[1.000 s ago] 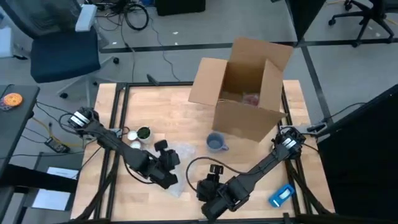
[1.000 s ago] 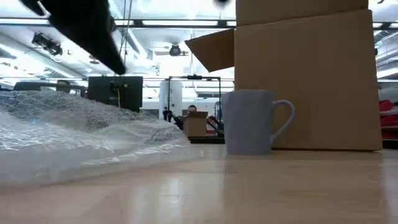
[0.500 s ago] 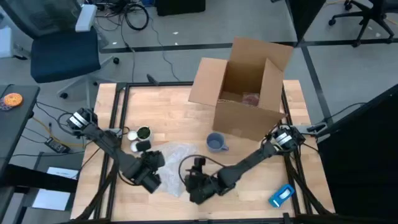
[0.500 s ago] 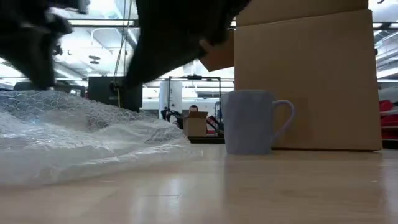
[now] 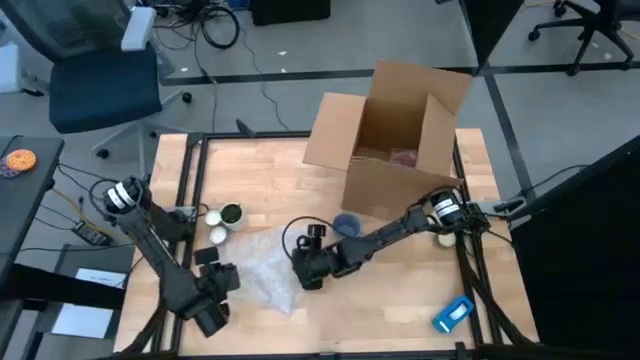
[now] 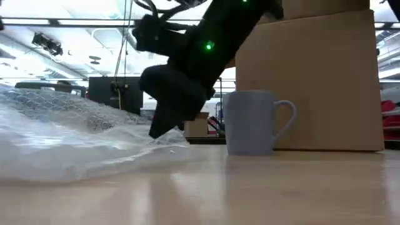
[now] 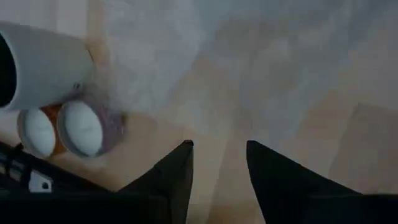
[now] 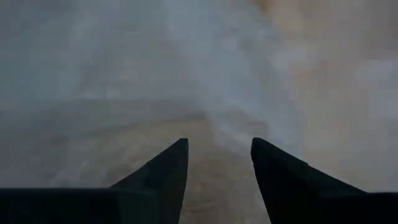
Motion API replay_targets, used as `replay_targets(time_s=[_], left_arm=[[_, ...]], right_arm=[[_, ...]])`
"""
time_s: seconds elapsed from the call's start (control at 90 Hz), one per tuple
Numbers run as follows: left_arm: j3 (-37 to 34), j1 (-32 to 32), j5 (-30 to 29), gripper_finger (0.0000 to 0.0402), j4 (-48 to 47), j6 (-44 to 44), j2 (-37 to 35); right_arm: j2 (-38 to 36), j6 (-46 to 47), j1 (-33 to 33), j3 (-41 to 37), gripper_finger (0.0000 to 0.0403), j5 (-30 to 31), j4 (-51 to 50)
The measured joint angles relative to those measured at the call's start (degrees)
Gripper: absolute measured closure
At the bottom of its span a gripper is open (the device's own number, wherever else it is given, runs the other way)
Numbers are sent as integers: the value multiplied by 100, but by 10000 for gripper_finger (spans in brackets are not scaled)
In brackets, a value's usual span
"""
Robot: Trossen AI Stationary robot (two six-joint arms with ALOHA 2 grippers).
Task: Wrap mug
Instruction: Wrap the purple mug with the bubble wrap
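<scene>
The right pincer (image 5: 300, 272), fingers apart, sits low at the bubble wrap's (image 5: 262, 262) edge; the mug (image 5: 347, 226) stands just behind it; the left pincer (image 5: 210, 290), fingers apart, hovers beside the wrap's other edge.

Four cameras covering one table (image 5: 400, 300).
Overhead looking down, low looking level; both wrists hovering close over wrap (image 5: 262, 262).

Grey floor w/ blue chair (image 5: 100, 85), ceiling strip lights (image 6: 181, 23)

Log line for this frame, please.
wrap mug | right hand open at bubble wrap edge | left hand open, front-left | mug bare, unwrapped
</scene>
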Motion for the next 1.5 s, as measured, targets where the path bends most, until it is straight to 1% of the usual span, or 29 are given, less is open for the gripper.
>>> replay_targets(time_s=[0.089, 0.189, 0.322, 0.411, 0.5, 0.556, 0.7, 0.8, 0.911, 1.067, 1.144, 1.178, 1.267, 1.3, 1.389, 1.5], left_arm=[[-171, -26, -76, 268, 6, -171, 0], [-445, -20, -32, 268, 282, -266, 0], [-801, -22, 134, 268, 909, -269, 0], [-915, -22, 149, 268, 912, -267, 0], [-942, -22, 154, 268, 633, -269, 0], [-942, -22, 158, 268, 441, -270, 0], [-908, -22, 351, 268, 35, -299, -2], [-789, -22, 526, 268, -198, -306, -2], [-579, -22, 536, 268, -600, -331, -4], [-188, -38, 466, 268, -1295, -460, -9], [-5, -63, 414, 268, -1562, -473, -9], [60, -76, 385, 268, -1631, -480, -9], [173, -98, 232, 268, -1662, -540, -9], [200, -98, 136, 268, -1644, -583, -9], [214, -96, -218, 268, -1462, -603, -9], [208, -94, -667, 268, -1152, -590, -7]], right_arm=[[0, -284, -28, 0, 263, 91, 64], [0, -646, -95, 0, 272, 91, 163], [0, -494, -311, 0, 292, 86, 130], [-2, -337, -425, 0, 326, 7, 122], [-1, -345, -463, 0, 379, -69, 124], [-6, -439, -449, 0, 394, 5, 124], [-83, -756, -307, 215, 402, 622, -29], [-193, -1104, -122, 411, 402, 1329, -49], [-298, -1636, 150, 644, 403, 2271, -33], [-394, -2836, 585, 1012, 403, 3616, -33], [-398, -3495, 780, 1320, 403, 4276, -4], [-398, -3821, 860, 1477, 403, 4592, -22], [-407, -4486, 1041, 1907, 403, 5198, 1], [-413, -4558, 1099, 2042, 403, 5284, -12], [-454, -4669, 1277, 2344, 403, 5284, -15], [-545, -4650, 1428, 2487, 403, 5258, 13]])
